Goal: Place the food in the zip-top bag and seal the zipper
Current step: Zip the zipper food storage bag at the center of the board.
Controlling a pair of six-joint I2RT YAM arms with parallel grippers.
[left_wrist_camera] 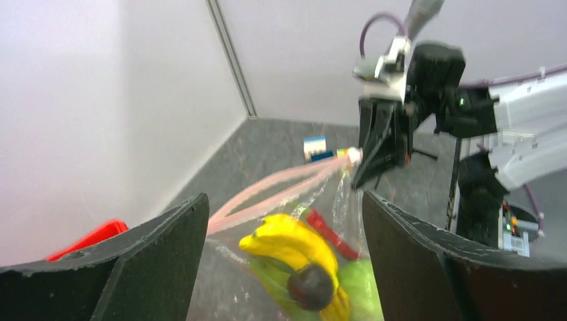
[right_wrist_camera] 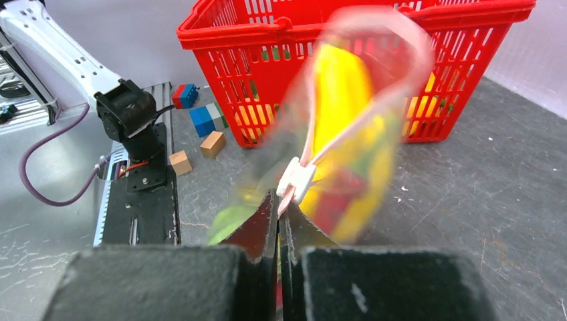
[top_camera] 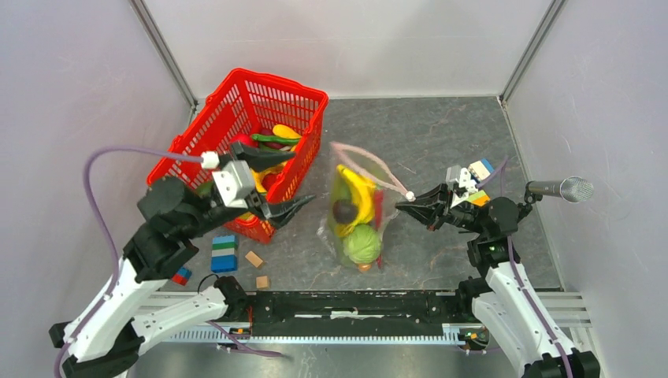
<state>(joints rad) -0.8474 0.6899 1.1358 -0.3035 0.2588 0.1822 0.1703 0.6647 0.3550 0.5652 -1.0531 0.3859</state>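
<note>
The zip-top bag hangs from the right gripper over the grey table about midway between the two arms, just right of the red basket. It holds a yellow banana, a dark round piece and, at its near end, a green ball. The mouth points far and right and gapes, and the pink zipper runs as two separate strands from the far-left corner to the white slider. The right gripper reaches in from the right with its jaws clenched on the zipper, pinching the strip just beneath the slider, and the mouth is lifted off the table. The left gripper hovers at the basket's right corner, just left of the bag, with its jaws spread wide and nothing between them. In its wrist view the bag and banana show in the gap between the two fingers but touch neither. More toy food lies in the basket. Building blocks lie near the left arm.
</note>
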